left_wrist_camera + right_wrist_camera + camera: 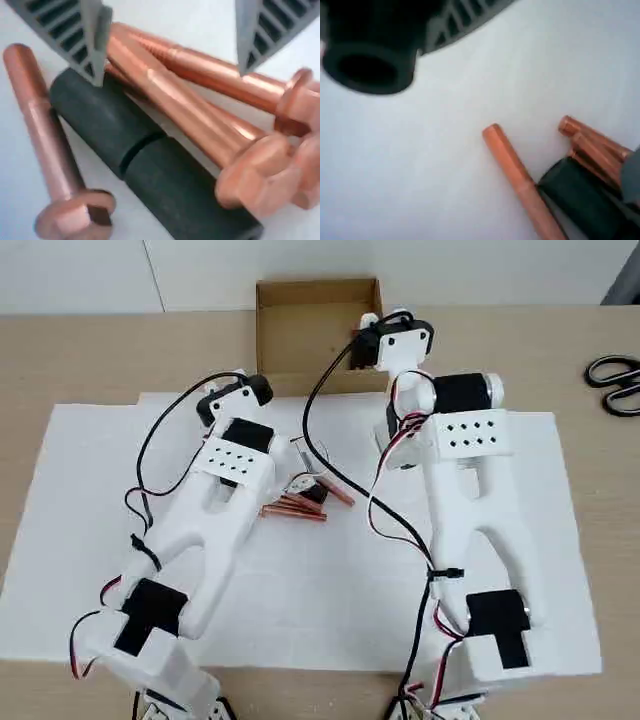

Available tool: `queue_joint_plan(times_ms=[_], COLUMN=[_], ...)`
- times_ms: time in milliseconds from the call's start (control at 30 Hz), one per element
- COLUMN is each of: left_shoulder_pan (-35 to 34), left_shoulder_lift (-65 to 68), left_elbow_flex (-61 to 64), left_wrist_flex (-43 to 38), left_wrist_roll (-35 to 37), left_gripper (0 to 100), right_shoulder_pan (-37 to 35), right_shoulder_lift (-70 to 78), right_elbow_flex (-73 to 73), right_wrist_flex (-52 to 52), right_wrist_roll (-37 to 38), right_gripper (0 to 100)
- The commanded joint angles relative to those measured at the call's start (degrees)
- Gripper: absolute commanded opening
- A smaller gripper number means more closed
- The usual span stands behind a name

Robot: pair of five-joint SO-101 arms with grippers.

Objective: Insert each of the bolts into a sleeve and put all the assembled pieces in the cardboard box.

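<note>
Several copper bolts (296, 508) lie in a heap on the white sheet, one more bolt (337, 491) just to their right. My left gripper (170, 70) hangs open right over the heap, its grey fingertips (97, 70) straddling the bolts (200, 115) and a black sleeve (150, 165) lying under them. A single bolt (50, 150) lies beside that sleeve. My right gripper (396, 448) sits right of the heap, shut on a second black sleeve (370, 65) held above the sheet. From there a bolt (517, 172) and the lying sleeve (580, 200) are visible. The cardboard box (300, 340) stands at the back.
A white foam sheet (90, 510) covers the middle of the wooden table. Black scissors (615, 380) lie at the far right edge. Cables (340, 455) hang from both arms across the space between them.
</note>
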Motion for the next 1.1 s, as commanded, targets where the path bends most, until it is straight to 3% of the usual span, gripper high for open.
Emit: queue_joint_plan(times_ms=[0,1067], left_shoulder_pan=[-0.18,-0.26], left_shoulder_lift=[0.0,0.18], left_elbow_flex=[-2.77,-0.22], left_wrist_flex=[-1.05,-4.66], left_wrist_roll=[0.62,0.44], left_gripper=[17,17], right_shoulder_pan=[0.4,0.4], right_shoulder_lift=[-3.3,-3.3], right_elbow_flex=[-0.26,-0.26], right_wrist_flex=[-1.1,-1.1], right_wrist_roll=[0.26,0.18], right_gripper=[0.5,0.5])
